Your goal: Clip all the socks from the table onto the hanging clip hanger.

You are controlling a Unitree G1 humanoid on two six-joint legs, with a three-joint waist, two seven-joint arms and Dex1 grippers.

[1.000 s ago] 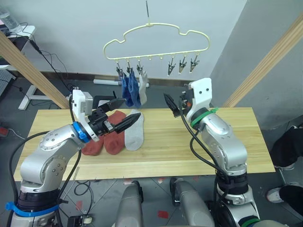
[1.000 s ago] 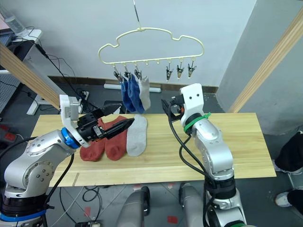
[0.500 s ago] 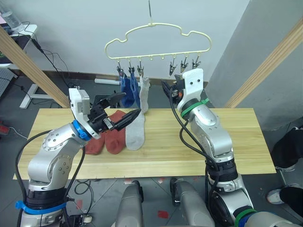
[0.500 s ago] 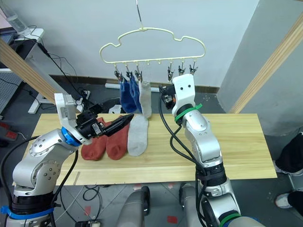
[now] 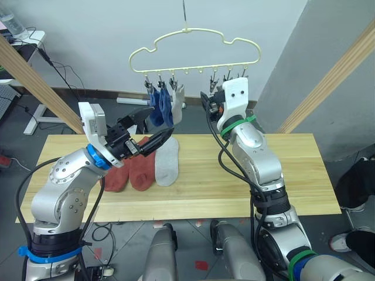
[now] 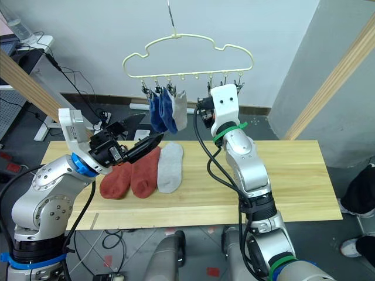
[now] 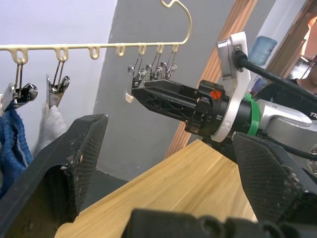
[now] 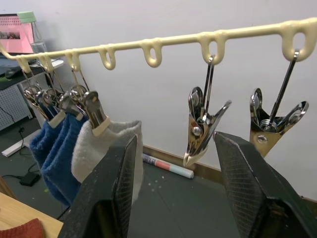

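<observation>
A: Rust-red, twice over, plus one grey: three socks lie flat on the table [image 5: 246,175], all with long axes running 12 to 6. The red pair [image 5: 130,172] sits side by side, the grey sock [image 5: 166,161] touching them on the 3 o'clock side. Three more, two blue [image 5: 160,108] and one grey [image 5: 177,93], already hang from clips at the 9 o'clock end of the hanger [image 5: 193,52].

B: And the grippers?

A: The left gripper [image 5: 147,127] hovers over the top ends of the red socks, jaws spread wide and holding nothing. The right gripper [image 8: 171,163] is raised to the hanger, jaws parted and empty, with a free clip [image 8: 204,124] between them, seemingly not touching either finger.

B: So which arm fetches the next sock?

A: The left, I'd judge. It's much nearer; the socks lie below it, toward 6 o'clock from its jaws. Its fingers point roughly toward 3, across the socks' long axes, so it would have to tilt down to pinch a cuff. The right looks placed to work that clip.
</observation>
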